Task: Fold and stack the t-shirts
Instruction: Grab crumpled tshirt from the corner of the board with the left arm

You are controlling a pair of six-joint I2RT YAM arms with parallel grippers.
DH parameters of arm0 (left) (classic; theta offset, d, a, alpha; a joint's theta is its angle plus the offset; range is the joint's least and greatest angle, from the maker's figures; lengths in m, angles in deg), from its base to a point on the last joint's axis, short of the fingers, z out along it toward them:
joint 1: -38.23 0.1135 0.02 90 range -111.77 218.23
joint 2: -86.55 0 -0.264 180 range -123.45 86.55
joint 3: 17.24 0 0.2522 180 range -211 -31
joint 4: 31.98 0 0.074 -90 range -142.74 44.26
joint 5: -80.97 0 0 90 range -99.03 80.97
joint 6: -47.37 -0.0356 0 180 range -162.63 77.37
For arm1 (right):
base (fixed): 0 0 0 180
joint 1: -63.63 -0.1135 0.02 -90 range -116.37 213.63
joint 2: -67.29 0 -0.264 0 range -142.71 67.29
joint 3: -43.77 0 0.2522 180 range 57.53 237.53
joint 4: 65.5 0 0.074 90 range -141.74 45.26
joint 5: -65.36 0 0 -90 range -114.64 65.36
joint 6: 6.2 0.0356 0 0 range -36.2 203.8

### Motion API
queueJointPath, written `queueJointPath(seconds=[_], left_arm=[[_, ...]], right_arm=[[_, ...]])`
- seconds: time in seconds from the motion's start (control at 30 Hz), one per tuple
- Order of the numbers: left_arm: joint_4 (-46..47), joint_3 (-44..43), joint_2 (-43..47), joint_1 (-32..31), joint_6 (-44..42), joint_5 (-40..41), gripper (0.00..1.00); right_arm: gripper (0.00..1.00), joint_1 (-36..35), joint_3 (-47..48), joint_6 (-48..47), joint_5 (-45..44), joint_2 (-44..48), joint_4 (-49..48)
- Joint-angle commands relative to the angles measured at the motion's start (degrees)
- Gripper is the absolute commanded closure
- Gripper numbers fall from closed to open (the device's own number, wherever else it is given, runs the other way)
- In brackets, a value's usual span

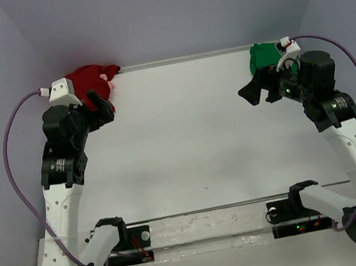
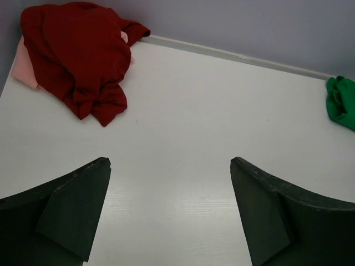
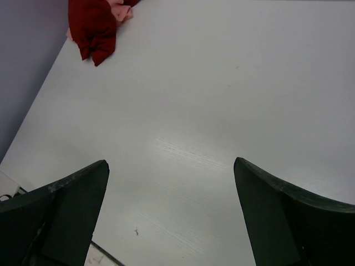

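The dark red t-shirt [image 1: 91, 78] lies crumpled in the far left corner of the table; it also shows in the left wrist view [image 2: 83, 61] and the right wrist view [image 3: 91, 22]. The pale salmon-pink t-shirt [image 2: 25, 69] lies mostly hidden under it, with an edge showing in the right wrist view [image 3: 119, 11]. The bright green t-shirt [image 1: 262, 56] is bunched at the far right edge, and shows in the left wrist view [image 2: 341, 102]. My left gripper [image 1: 103, 107] [image 2: 170, 162] is open and empty just near of the red shirt. My right gripper [image 1: 257, 91] [image 3: 171, 162] is open and empty beside the green shirt.
Purple walls [image 1: 170, 10] close the back and both sides of the white table [image 1: 186, 138]. A clear strip [image 1: 208, 224] with the arm bases runs along the near edge. Purple cables [image 1: 15, 168] loop outside each arm.
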Motion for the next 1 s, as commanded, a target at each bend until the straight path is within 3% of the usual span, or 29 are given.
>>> queueJointPath(seconds=[0.0, 0.13, 0.27, 0.4, 0.5, 0.63, 0.8, 0.97], left_arm=[[1.3, -1.67, -6.18, -0.2, -2.13, 4.85, 0.01], [0.24, -6.42, -14.71, -0.2, -1.44, 8.1, 0.01], [3.85, -9.23, -20.79, -0.2, -1.61, 7.23, 0.01], [0.79, -16.26, -29.57, -0.2, -1.44, 5.55, 0.01], [1.39, -16.01, -29.85, -0.2, -1.87, 3.97, 0.01], [2.53, -12.41, -26.43, -0.2, -1.96, 9.77, 0.01], [-0.01, -14.15, -27.04, -0.2, 0.23, 16.62, 0.01], [2.08, -13.64, -23.81, -0.2, 0.93, 12.09, 0.01]], right_arm=[[0.0, -0.53, -0.9, 0.62, -0.97, 1.4, -2.4], [0.0, -0.53, -0.12, 0.01, 1.3, 2.1, -1.79], [0.0, -0.53, 1.2, -0.69, 2.01, 2.1, 0.75], [0.0, -0.53, 1.9, -2.97, 0.35, 2.37, 3.21], [0.0, -0.53, 2.61, -3.24, -0.37, 1.93, 4.01], [0.0, -0.53, 2.0, -2.98, 0.34, 1.66, 3.57], [0.0, -0.53, 1.55, -2.98, -0.36, 1.4, 3.22], [0.0, -0.53, 1.99, -1.93, -1.15, 0.53, 2.52]])
